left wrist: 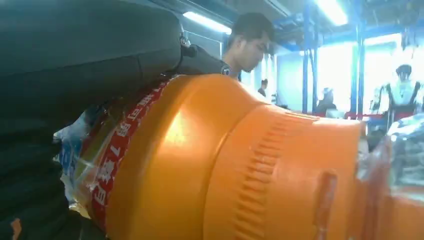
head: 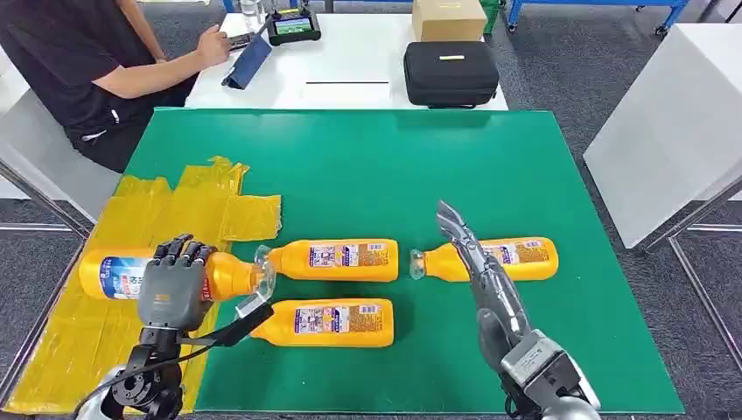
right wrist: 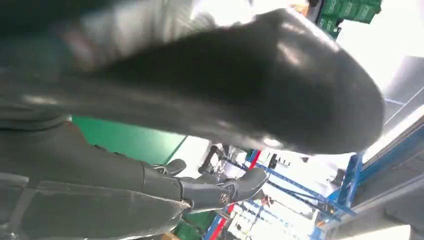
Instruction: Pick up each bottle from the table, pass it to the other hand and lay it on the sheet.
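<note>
My left hand point(head: 175, 284) is wrapped around an orange plastic bottle with a blue-and-white label point(head: 118, 274) over the crinkled yellow sheet point(head: 96, 332); I judge it best lowered flat, clear of the sheet's edge, before the fingers loosen. My right hand point(head: 477, 262) is empty, fingers straight, above another orange bottle point(head: 516, 258); two more point(head: 337, 260) point(head: 328, 322) lie capped, seemingly full, on the green mat point(head: 350, 166).

A robot test lab or workshop floor is indicated. A green mat point(head: 350, 175) is spread over the work table, and at twelve o'clock a white table point(head: 350, 66) is set with a black case point(head: 451, 73), a cardboard box point(head: 448, 17) and a small screen device point(head: 293, 25), attended by a seated person point(head: 96, 70). Blue metal racking point(right wrist: 345, 185) and ceiling strip lights point(left wrist: 205, 22) are seen beyond.
</note>
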Controlling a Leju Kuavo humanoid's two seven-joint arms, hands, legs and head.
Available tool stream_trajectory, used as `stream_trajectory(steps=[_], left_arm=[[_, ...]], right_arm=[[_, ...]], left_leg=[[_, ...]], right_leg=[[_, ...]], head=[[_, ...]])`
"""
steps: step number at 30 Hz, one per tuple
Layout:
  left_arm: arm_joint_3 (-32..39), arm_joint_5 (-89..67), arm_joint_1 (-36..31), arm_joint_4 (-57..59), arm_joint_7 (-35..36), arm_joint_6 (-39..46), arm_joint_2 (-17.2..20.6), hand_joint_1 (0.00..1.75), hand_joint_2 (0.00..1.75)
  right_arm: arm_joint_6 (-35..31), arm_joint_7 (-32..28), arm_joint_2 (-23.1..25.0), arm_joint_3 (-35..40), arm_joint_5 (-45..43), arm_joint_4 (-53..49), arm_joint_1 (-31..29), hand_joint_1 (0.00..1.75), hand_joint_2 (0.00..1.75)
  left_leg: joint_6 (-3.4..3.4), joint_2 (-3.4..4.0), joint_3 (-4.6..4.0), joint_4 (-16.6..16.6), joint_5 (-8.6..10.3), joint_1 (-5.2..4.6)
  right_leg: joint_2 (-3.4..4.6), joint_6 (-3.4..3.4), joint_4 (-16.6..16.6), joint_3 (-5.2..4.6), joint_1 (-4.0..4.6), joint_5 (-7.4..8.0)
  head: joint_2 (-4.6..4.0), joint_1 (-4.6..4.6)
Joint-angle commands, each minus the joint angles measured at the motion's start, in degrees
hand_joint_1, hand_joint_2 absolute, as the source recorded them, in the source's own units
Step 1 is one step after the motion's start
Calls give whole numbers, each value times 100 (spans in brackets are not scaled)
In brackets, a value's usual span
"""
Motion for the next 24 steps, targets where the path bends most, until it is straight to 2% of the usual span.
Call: stream_trajectory(steps=[1,3,4,5,6,7,10,11,13,14,17,18,24], left_arm=[[-653,122,-849,1112,73,-444,0,175,175],[-726,360,-841,1304,138,-686,-15,175,175],[-768,476,-835,1364,152,-801,22,0,175],[-779,590,-851,1473,227,-1012,27,0,175],[-770,660,-858,1530,245,-1088,7,0,175],[-779,719,-872,1563,240,-1165,-2,0,175],[-753,840,-862,1562,232,-1236,-49,0,175],[-786,893,-875,1546,189,-1318,-42,0,0],[-792,1057,-919,1555,139,-1454,-64,0,0],[-811,1197,-968,1562,105,-1557,-63,0,0],[-816,1330,-1017,1576,96,-1636,-53,0,0],[-817,1400,-1026,1561,97,-1659,-44,0,0],[-739,1965,-1033,1406,19,-1775,-32,0,0]], right_arm=[[157,165,-146,532,-28,494,-529,0,0],[238,489,-66,589,54,511,-522,0,0],[287,776,-33,685,304,425,-467,0,0],[366,1211,-60,832,607,400,-485,0,0],[378,1302,-65,876,693,411,-511,0,0],[376,1328,-48,887,713,445,-535,0,175],[381,1408,-4,848,663,539,-571,0,175],[387,1422,-4,819,653,564,-604,0,175],[400,1457,-18,782,606,597,-648,0,175],[407,1508,-39,752,576,621,-668,0,0],[461,1625,-80,743,590,664,-687,0,0],[492,1736,-107,755,675,689,-702,0,0],[484,2109,-109,718,1101,878,-706,0,0]], left_leg=[[-16,-8,15,-7,3,2],[-20,-2,24,-8,0,5],[-15,3,20,-10,1,2],[-21,4,32,-14,-2,4],[-21,5,32,-14,-3,4],[-14,3,23,-10,-1,2],[-15,7,19,-7,-2,4],[-14,4,15,-6,-2,4],[-23,5,30,-8,-7,9],[-11,1,12,-4,-1,4],[-11,1,11,-3,0,5],[-27,2,34,-4,-8,13],[-12,1,11,-4,0,1]], right_leg=[[-15,1,-7,19,2,0],[-11,0,-10,27,4,-1],[-5,0,-9,21,1,1],[-7,-1,-13,34,3,-2],[-6,-1,-13,32,3,-2],[-5,-1,-8,22,1,-1],[-3,0,-6,17,3,-1],[-4,0,-6,14,3,-1],[-9,1,-10,31,7,-6],[-6,2,-5,13,3,-1],[-6,2,-5,13,3,0],[-14,4,-12,41,10,-5],[-6,1,-5,13,2,0]], head=[[0,0],[0,0],[0,0],[0,0],[0,0],[0,0],[0,0],[0,0],[0,0],[0,0],[0,2],[0,0],[0,2]])
